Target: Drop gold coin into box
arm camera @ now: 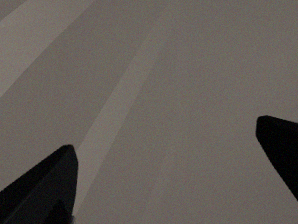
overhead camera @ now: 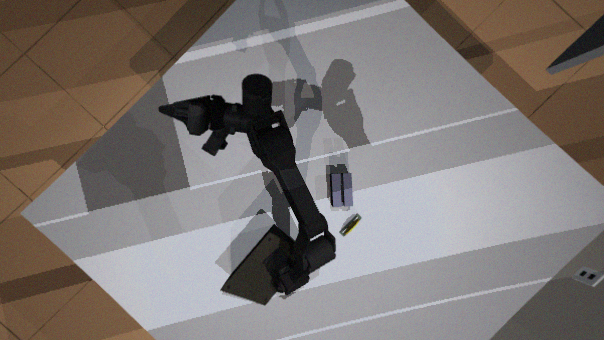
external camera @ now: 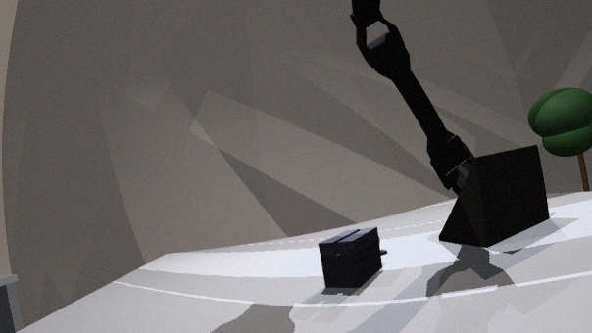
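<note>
Top view, tool [overhead camera: 172, 111]: way over on the left, parked well apart from everything that matters. Fingers look spread and nothing's in them, so I'd say the pick hasn't started yet.
Top view, coin [overhead camera: 351, 225]: sitting on its edge in the dark-green holder [overhead camera: 347, 228], just right of the arm's base [overhead camera: 260, 272]. Standing it up like that leaves both flat faces free to pinch, which I'm guessing is the whole point.
Top view, grey box [overhead camera: 341, 189]: just beyond the holder, near it but not touching. You can see the slot [overhead camera: 342, 188] as a dark line down the lid.
Exterior view, grey box [external camera: 351, 257]: closest thing on the table [external camera: 196, 299], slot running across its top. It hides the coin; only a green sliver of the holder [external camera: 382, 253] pokes out on its right.
Exterior view, arm [external camera: 417, 103]: reaches up out of frame, so the tool isn't visible here.
Wrist view, fingers: two dark tips wide apart, nothing but bare wall between them.
</note>
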